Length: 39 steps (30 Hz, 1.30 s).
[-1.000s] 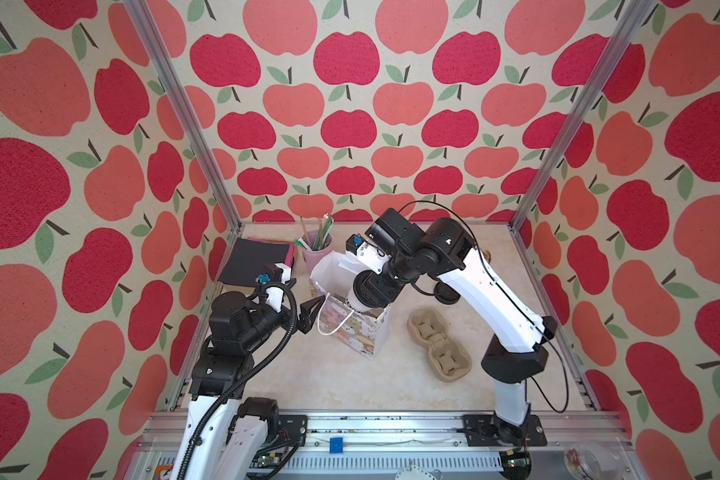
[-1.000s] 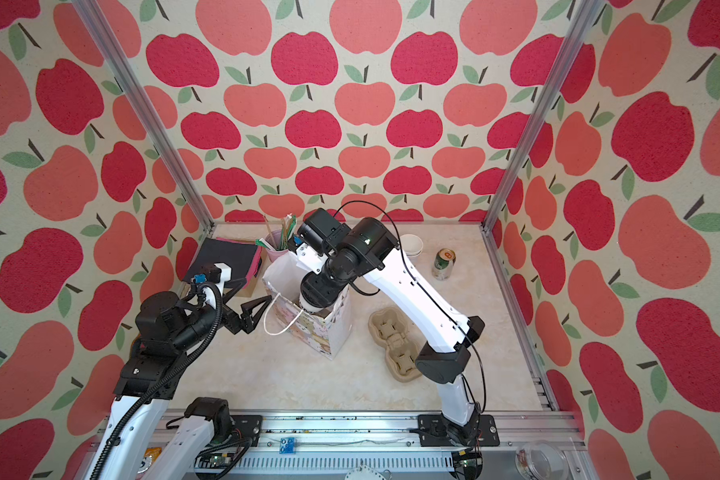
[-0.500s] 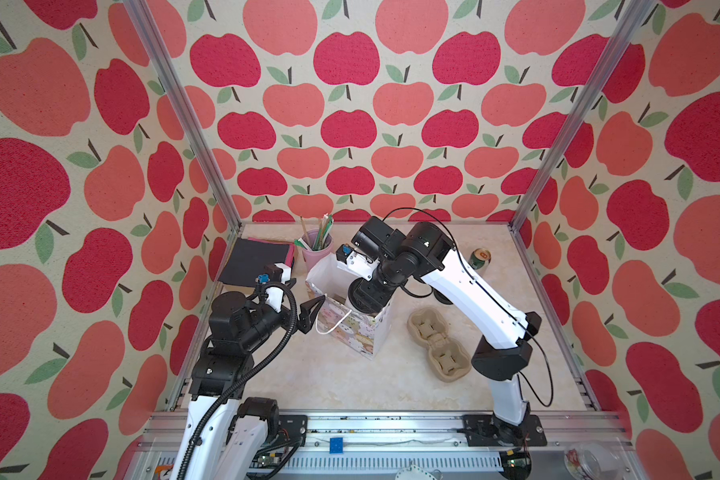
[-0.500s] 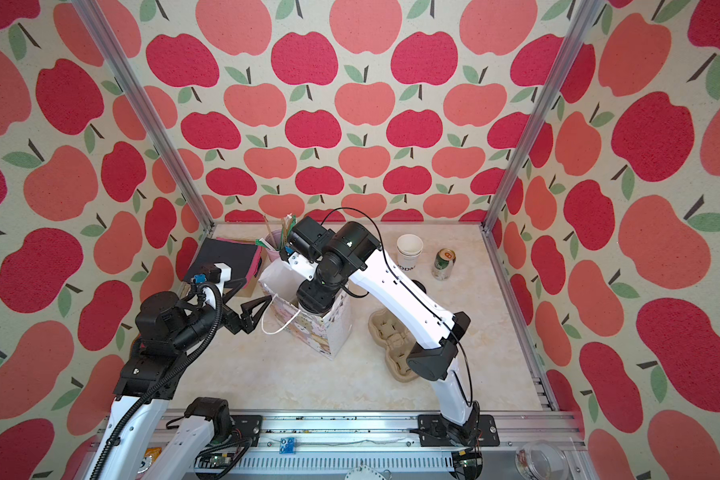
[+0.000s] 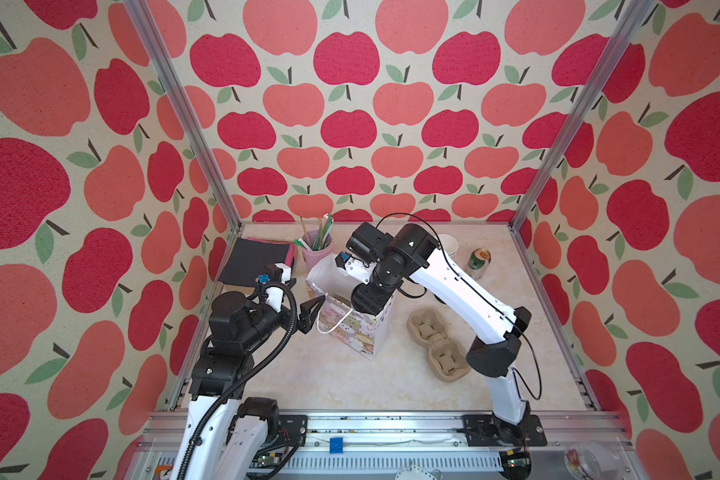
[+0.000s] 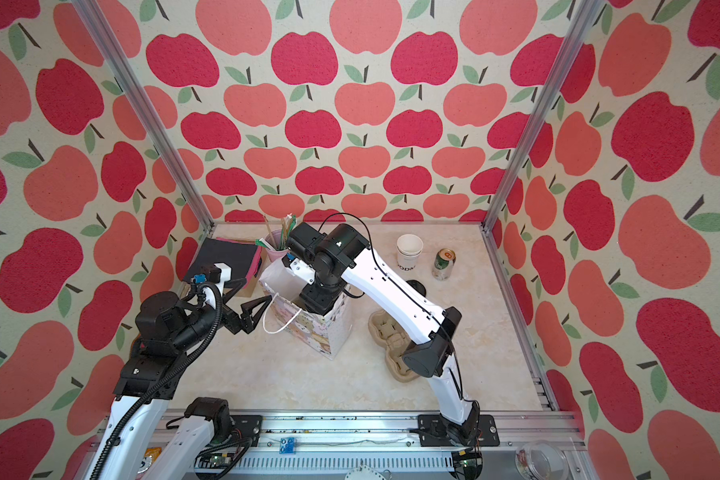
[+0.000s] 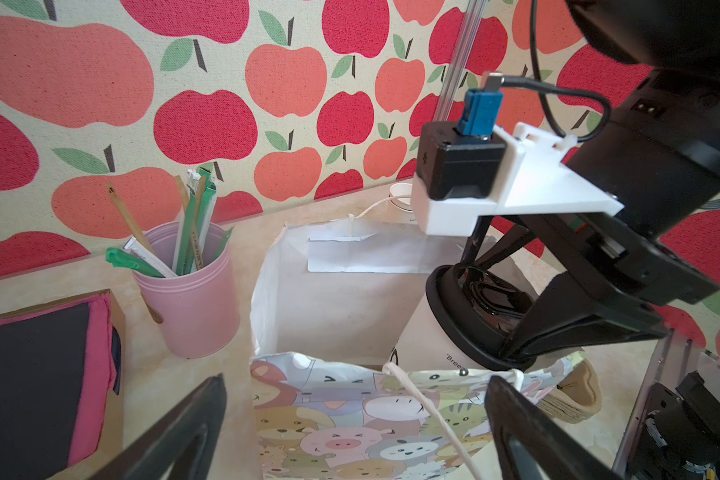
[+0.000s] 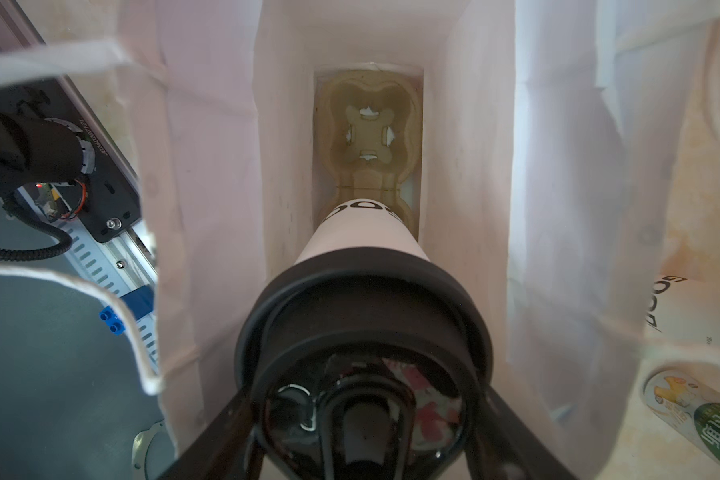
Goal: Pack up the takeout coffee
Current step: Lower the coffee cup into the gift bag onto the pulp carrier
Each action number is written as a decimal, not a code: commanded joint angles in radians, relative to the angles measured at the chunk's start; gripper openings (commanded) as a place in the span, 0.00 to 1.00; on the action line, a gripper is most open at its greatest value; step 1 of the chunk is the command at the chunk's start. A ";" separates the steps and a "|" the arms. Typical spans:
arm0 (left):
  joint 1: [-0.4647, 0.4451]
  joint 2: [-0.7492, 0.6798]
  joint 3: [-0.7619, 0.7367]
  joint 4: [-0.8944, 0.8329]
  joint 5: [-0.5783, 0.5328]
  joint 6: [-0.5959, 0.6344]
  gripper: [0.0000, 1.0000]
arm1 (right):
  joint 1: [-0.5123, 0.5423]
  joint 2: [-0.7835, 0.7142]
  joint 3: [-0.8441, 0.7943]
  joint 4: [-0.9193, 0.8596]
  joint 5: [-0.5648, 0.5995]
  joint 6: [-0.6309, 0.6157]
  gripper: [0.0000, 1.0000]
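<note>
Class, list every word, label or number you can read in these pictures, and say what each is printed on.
"GOOD": on the stack of white cups, right wrist view.
"'Bree": low on the takeout coffee, left wrist view; the rest is hidden behind the bag.
"OO": low on the same cup, right wrist view; the rest curves away.
Green can: Chinese characters, too blurred to read.
Motor label, right wrist view: too small.

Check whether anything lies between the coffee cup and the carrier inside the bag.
Nothing visible does. The right hand holds the takeout coffee inside the bag, above the cup carrier; its one visible slot is empty, the cup hides the other.
</note>
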 commanded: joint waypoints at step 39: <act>0.005 0.008 -0.010 0.036 -0.001 -0.011 0.99 | -0.050 0.170 -0.109 -0.007 -0.022 -0.059 0.61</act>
